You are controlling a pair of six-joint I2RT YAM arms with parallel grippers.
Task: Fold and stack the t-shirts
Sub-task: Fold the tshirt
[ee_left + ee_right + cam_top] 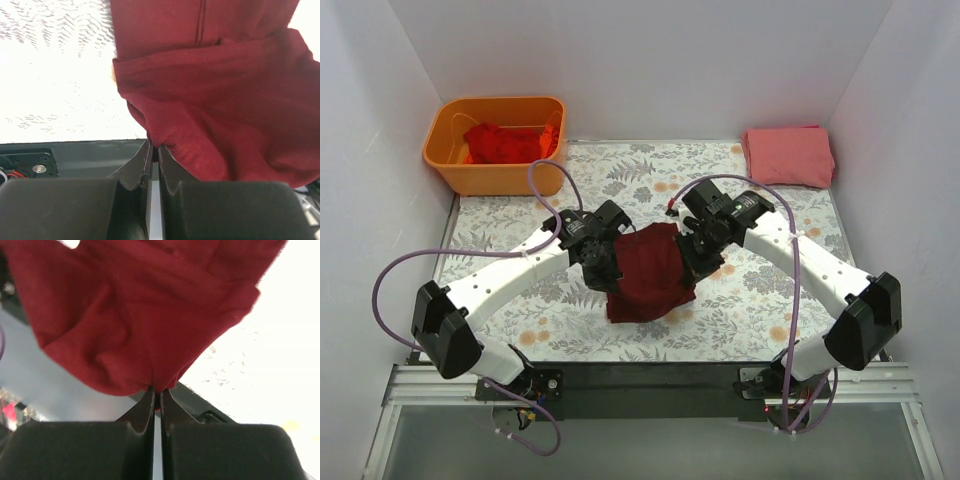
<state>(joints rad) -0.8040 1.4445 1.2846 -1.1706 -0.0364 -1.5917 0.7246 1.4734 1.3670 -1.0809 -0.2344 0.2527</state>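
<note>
A dark maroon t-shirt [650, 272] hangs bunched between my two grippers over the middle of the flowered table. My left gripper [603, 262] is shut on its left edge; in the left wrist view the maroon t-shirt [225, 115] is pinched at the fingertips of that gripper [154, 148]. My right gripper [700, 255] is shut on its right edge; in the right wrist view the shirt [135, 320] hangs from that gripper [157, 391]. A salmon-pink folded t-shirt [788, 156] lies at the back right. Bright red shirts [505, 142] lie in the bin.
An orange plastic bin [448, 160] stands at the back left corner. White walls enclose the table on three sides. The flowered tablecloth [500, 225] covers the table. The black rail with the arm bases runs along the near edge.
</note>
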